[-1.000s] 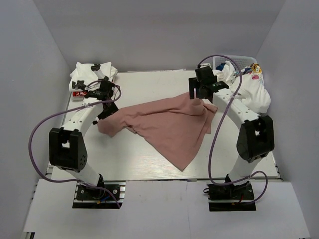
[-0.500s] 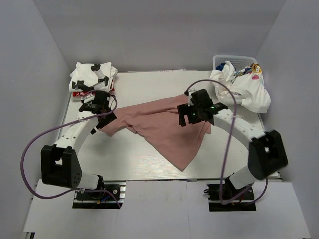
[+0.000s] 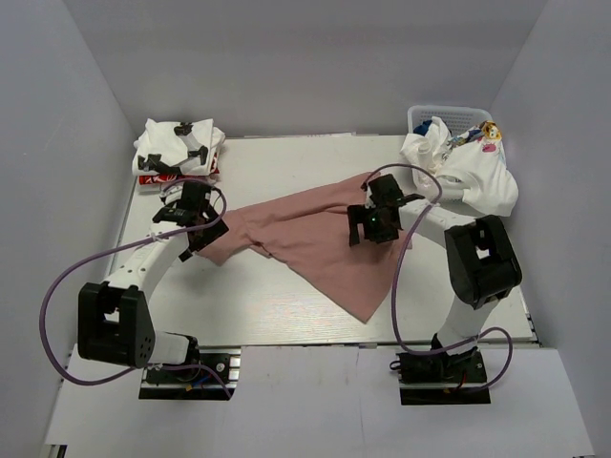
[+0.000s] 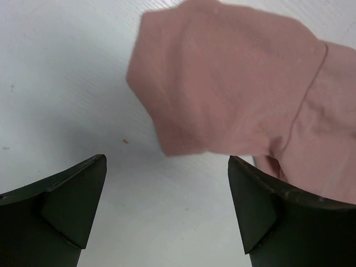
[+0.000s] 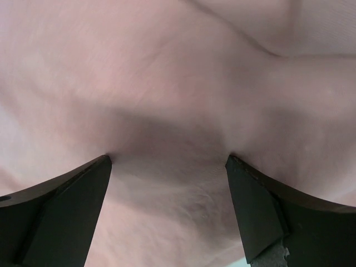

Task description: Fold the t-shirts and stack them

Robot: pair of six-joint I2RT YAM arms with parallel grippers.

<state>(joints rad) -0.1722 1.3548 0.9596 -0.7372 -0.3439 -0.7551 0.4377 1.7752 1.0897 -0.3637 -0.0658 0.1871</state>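
A dusty-pink t-shirt [image 3: 305, 239] lies crumpled and spread across the middle of the table [image 3: 277, 167], print hidden. My left gripper [image 3: 198, 236] hangs open above the bare table at the tip of the shirt's left sleeve [image 4: 222, 83]. In the left wrist view only table shows between the left gripper's [image 4: 167, 162] fingers. My right gripper [image 3: 366, 232] is open and low over the shirt's right part. Pink cloth [image 5: 167, 67] fills the right wrist view and lies between the right gripper's [image 5: 168, 161] fingers, not pinched. More white t-shirts [image 3: 473, 172] spill from the basket.
A folded pile of white tees with black print [image 3: 177, 148] sits at the back left corner. The white mesh basket [image 3: 449, 116] stands at the back right corner, with a bit of blue cloth in it. Grey walls close in on three sides.
The right gripper has swung toward me and dropped low, from the shirt's far right corner onto its right part; the left has hardly moved, still near the sleeve tip. The shirt has shifted slightly.
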